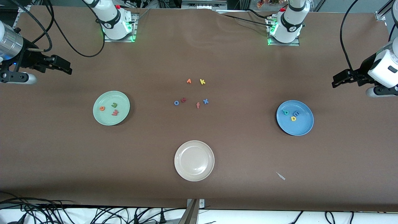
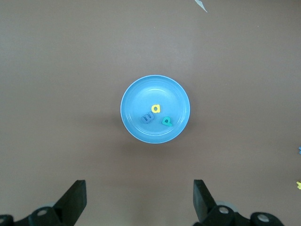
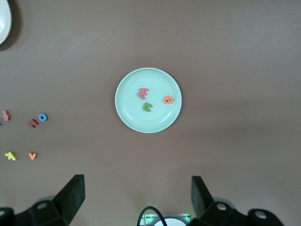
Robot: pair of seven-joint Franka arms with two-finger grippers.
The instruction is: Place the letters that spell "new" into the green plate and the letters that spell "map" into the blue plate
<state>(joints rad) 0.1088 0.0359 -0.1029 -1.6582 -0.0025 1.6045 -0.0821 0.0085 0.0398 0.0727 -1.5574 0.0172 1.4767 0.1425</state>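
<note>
Hanging above the bench (image 1: 62,161) at the right arm's end, the right end effector (image 1: 63,67) has its fingers spread wide and holds nothing. Nearer the front camera than it sits the green plate (image 1: 107,119), and in it lie the orange e (image 1: 102,108), the green n (image 1: 114,105) and the salmon-red w (image 1: 115,112), close together but apart. In the middle of the bench lies a loose cluster: a blue o (image 1: 176,103), a small dark-red letter (image 1: 183,100), an orange letter (image 1: 188,81), an orange f (image 1: 198,105), a yellow k (image 1: 202,81) and a blue x (image 1: 205,101). Nearer the front camera than these sits a cream-white plate (image 1: 186,174). Toward the left arm's end lies the blue plate (image 1: 303,129), holding the teal p (image 1: 285,112), the yellow a (image 1: 293,118) and the blue m (image 1: 296,114), the last two touching. The left end effector (image 1: 337,81) hangs above the bench at that end, fingers wide and holding nothing.
</note>
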